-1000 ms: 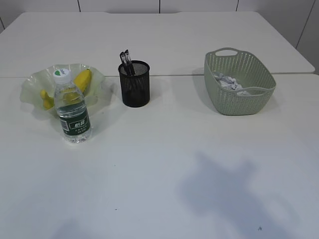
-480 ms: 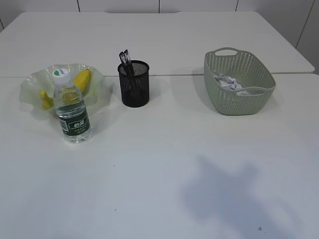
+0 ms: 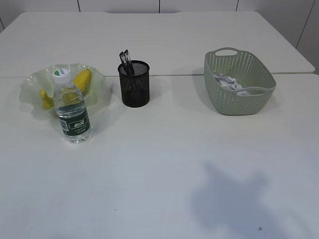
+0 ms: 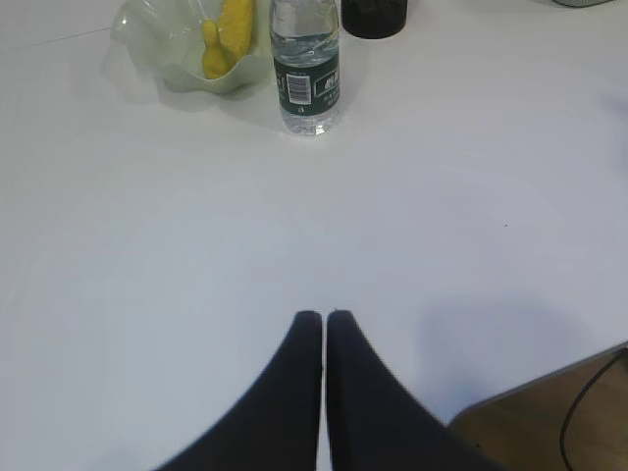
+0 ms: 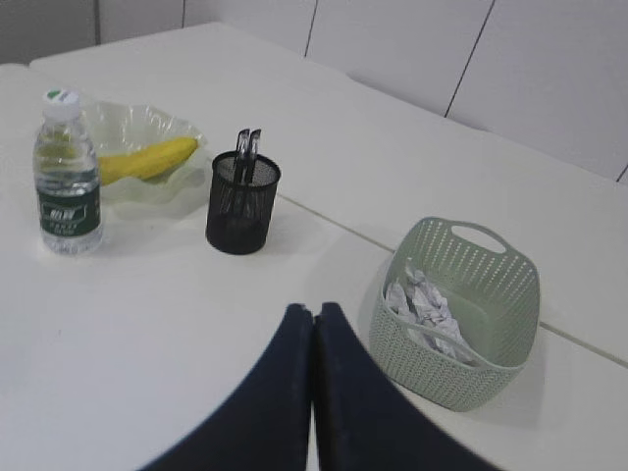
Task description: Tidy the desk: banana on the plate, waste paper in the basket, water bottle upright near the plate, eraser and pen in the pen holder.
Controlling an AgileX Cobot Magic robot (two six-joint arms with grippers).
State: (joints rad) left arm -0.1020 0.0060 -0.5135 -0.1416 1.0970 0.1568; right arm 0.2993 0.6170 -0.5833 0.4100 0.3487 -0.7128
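The banana (image 3: 82, 79) lies on the pale green wavy plate (image 3: 32, 79) at the far left. The water bottle (image 3: 72, 109) stands upright just in front of the plate. The black mesh pen holder (image 3: 134, 84) holds the pens (image 3: 124, 59); the eraser is not visible. Crumpled waste paper (image 3: 228, 82) lies in the green basket (image 3: 239, 102). Neither gripper shows in the exterior view. My left gripper (image 4: 324, 316) is shut and empty above bare table, well short of the bottle (image 4: 306, 69). My right gripper (image 5: 313, 310) is shut and empty, left of the basket (image 5: 432, 378).
The white table has a seam running across behind the plate and pen holder. An arm's shadow falls on the table at the lower right of the exterior view. In the left wrist view the table's edge (image 4: 530, 378) shows at the lower right.
The objects have not moved. The arm shadow on the table has slid toward the lower right of the exterior view.
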